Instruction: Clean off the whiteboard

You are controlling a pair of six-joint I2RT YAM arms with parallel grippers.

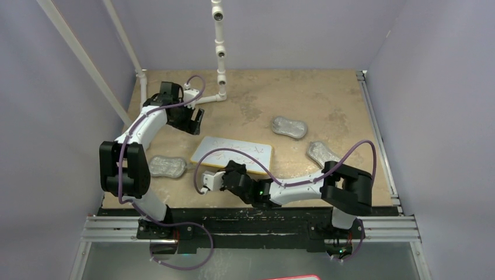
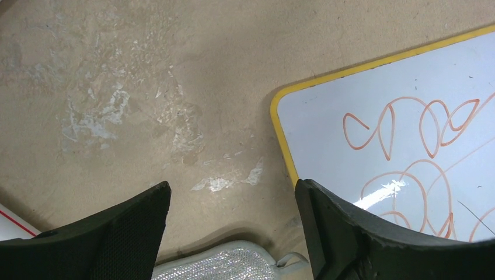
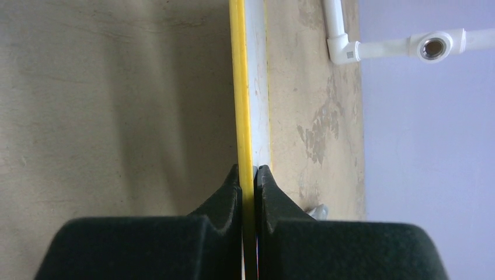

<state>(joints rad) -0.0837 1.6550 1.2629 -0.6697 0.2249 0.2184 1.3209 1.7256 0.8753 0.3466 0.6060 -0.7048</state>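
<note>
**Whiteboard pinched by its rim, scribbles unerased, wiping hand empty.**

The whiteboard is held tilted over the middle of the table with red scribbles across its face. Its near-left rim is clamped edge-on between the closed fingers of the right gripper. Risk, as judged: the hold bears on a thin yellow edge only, so wiping pressure applied away from it could pivot the board or slip it free. The left gripper hovers beyond the board's far-left corner with jaws spread wide and nothing between them. A grey pad shows just below its fingers, not grasped. An off-centre closure could catch the board corner instead of the pad. The right arm reaches low across the near edge, wrist rolled sideways. The left arm is folded high, wrist pitched downward.
</note>
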